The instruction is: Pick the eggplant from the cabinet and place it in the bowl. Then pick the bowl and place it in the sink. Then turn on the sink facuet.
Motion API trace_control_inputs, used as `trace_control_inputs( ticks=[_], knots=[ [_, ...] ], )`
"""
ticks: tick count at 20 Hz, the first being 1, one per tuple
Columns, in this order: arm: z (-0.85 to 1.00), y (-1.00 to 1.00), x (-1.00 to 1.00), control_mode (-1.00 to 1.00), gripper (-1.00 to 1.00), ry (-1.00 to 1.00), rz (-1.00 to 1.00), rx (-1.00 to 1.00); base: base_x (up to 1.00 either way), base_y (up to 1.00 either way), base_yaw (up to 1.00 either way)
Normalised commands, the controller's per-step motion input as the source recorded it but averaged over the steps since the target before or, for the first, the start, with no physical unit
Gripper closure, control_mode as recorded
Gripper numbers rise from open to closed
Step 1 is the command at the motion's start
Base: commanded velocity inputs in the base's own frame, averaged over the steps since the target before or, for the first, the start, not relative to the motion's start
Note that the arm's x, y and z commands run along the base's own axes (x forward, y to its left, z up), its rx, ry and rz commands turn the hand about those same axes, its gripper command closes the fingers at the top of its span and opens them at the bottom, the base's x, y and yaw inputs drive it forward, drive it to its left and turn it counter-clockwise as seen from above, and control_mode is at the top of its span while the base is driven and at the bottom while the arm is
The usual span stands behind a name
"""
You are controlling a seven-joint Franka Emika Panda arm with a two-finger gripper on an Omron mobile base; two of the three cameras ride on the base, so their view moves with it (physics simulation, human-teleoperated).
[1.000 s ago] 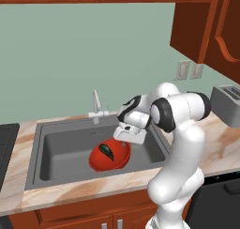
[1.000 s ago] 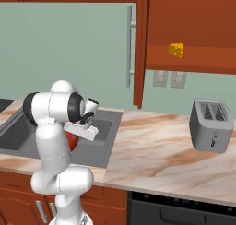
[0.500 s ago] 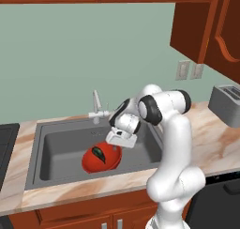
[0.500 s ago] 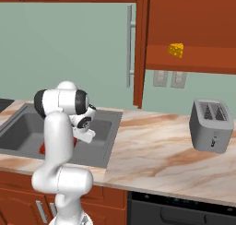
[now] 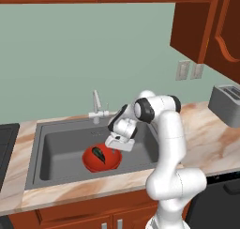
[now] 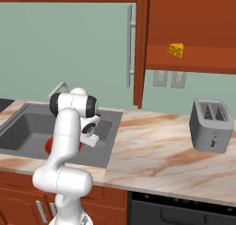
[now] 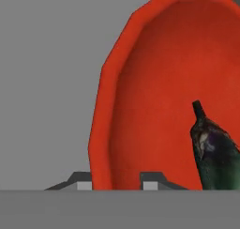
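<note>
**Bowl in sink, rim between the fingers**

Sink [image 5: 56, 148] is recessed in the countertop [image 5: 206, 143], below and around the fingers [image 7: 115, 182]. Bowl [image 5: 101, 158] rests on the basin floor; the fingers are open around its rim, one tip at each side of the red wall. Sink facuet [image 5: 97, 106] stands behind the fingers. Eggplant [image 7: 213, 153] lies inside the bowl, just beyond the fingers.

You had no writing, label, brand, number or sign to read anywhere in these views. The toaster [image 6: 211, 125], the cabinet [image 6: 189, 30] doors, the wall outlets [image 6: 168, 79] and the bowl [image 5: 101, 158] in the sink [image 5: 56, 148] all showed plain, unmarked surfaces.
</note>
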Motion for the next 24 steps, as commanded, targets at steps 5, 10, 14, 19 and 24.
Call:
trace_control_inputs(
  ticks=[5,10,14,19,24],
  knots=[
    [-0.38,0.15,0.45,-1.00,1.00,0.00,0.00,-0.01,0.00,0.00,0.00],
    [0.31,0.12,-0.05,-1.00,-1.00,-0.01,0.00,0.00,0.00,0.00,0.00],
    [0.85,-0.09,-0.21,-1.00,-1.00,-0.04,0.00,0.00,0.00,0.00,0.00],
    [0.82,-0.11,-0.18,-1.00,-1.00,-0.01,-0.01,0.00,0.00,0.00,0.00],
    [0.61,0.00,-0.57,-1.00,-1.00,0.23,-0.11,0.26,0.00,0.00,0.00]
  ],
)
